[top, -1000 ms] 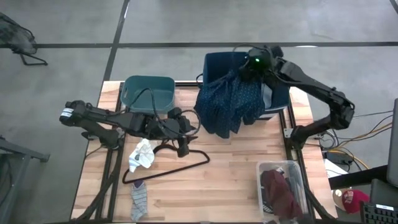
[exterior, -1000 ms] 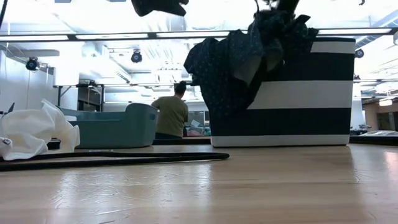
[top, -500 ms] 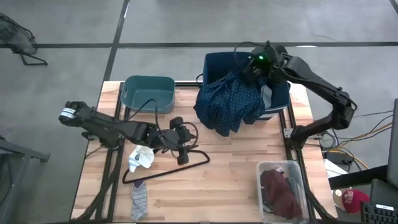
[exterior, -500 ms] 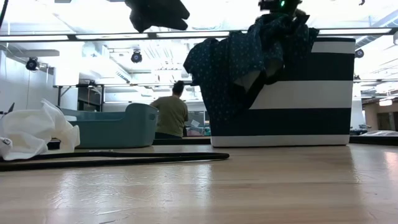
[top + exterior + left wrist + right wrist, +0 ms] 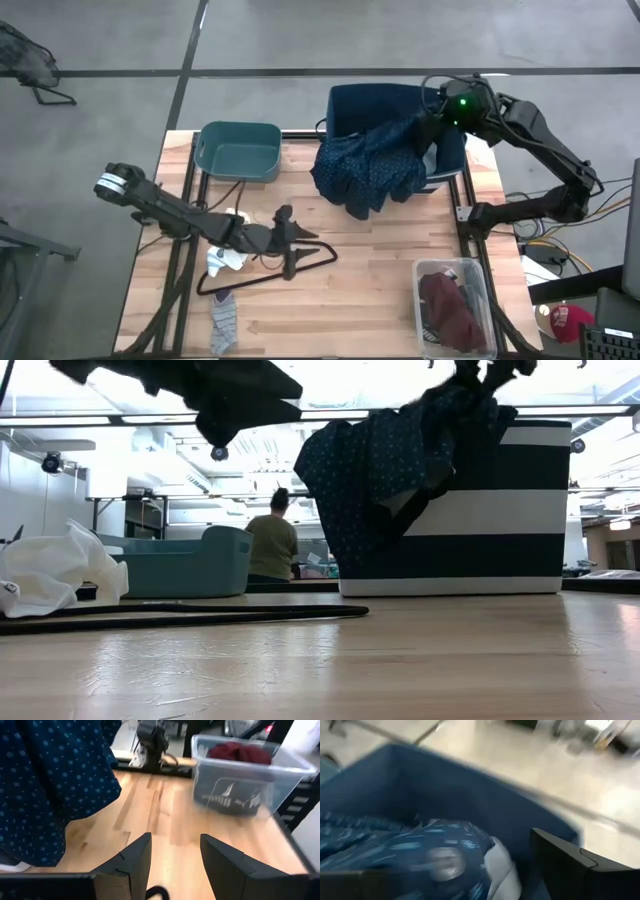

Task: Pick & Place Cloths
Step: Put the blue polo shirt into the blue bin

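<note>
The navy patterned top (image 5: 370,165) lies draped over the near-left rim of the striped blue bin (image 5: 350,100). One end is inside the bin and the rest hangs down its outer wall (image 5: 360,480) to the table. My right gripper (image 5: 438,112) stands open just above the bin's right side, with nothing between its fingers. My left gripper (image 5: 288,240) is open and well above the black hanger (image 5: 305,262), pointing toward the table's right edge. A white cloth (image 5: 222,258) lies partly under the left arm. A grey sock (image 5: 222,322) lies near the front edge.
A teal tub (image 5: 240,150) stands at the far left. A clear plastic box (image 5: 450,300) holding a maroon piece (image 5: 240,755) sits at the near right corner. Bare wood lies between the hanger and the box. A person (image 5: 268,545) stands in the room beyond the table.
My right gripper has opened and let go of the navy top, then risen and gone toward the table's right edge. The top has sagged onto the bin's rim. My left gripper has sunk toward the table and the hanger, tipping closer to level.
</note>
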Controlling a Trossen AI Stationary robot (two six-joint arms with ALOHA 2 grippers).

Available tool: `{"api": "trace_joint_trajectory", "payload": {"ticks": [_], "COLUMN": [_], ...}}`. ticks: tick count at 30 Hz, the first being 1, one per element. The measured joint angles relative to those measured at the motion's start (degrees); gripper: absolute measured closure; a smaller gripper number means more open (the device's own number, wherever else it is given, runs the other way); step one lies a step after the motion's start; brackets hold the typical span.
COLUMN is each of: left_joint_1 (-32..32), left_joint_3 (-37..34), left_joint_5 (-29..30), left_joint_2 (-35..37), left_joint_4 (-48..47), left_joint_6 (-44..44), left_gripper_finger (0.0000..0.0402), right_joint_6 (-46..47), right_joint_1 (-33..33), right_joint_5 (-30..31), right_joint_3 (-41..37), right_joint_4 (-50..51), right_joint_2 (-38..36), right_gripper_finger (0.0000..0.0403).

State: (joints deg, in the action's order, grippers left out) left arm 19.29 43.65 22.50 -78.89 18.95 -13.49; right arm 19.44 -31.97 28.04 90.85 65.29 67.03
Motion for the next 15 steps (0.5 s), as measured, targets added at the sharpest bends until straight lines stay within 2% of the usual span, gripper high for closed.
{"api": "trace_joint_trajectory", "payload": {"ticks": [6,12,15], "left_joint_1": [0.8,1.6,2.1], "left_joint_3": [-6.3,-9.6,-10.8], "left_joint_5": [-0.6,-0.6,-0.6], "left_joint_2": [0.0,0.0,0.0], "left_joint_4": [12.0,17.4,20.3], "left_joint_6": [-0.6,0.7,2.1], "left_gripper_finger": [0.0227,0.0227,0.0227], "right_joint_6": [3.0,0.2,-1.7], "right_joint_1": [-0.5,1.7,5.6], "right_joint_5": [-5.0,-10.2,-13.0], "right_joint_3": [0.0,-0.1,-0.4], "right_joint_4": [7.2,5.2,2.9], "right_joint_2": [0.5,0.9,0.9], "right_gripper_finger": [0.0144,0.0165,0.0173]}}
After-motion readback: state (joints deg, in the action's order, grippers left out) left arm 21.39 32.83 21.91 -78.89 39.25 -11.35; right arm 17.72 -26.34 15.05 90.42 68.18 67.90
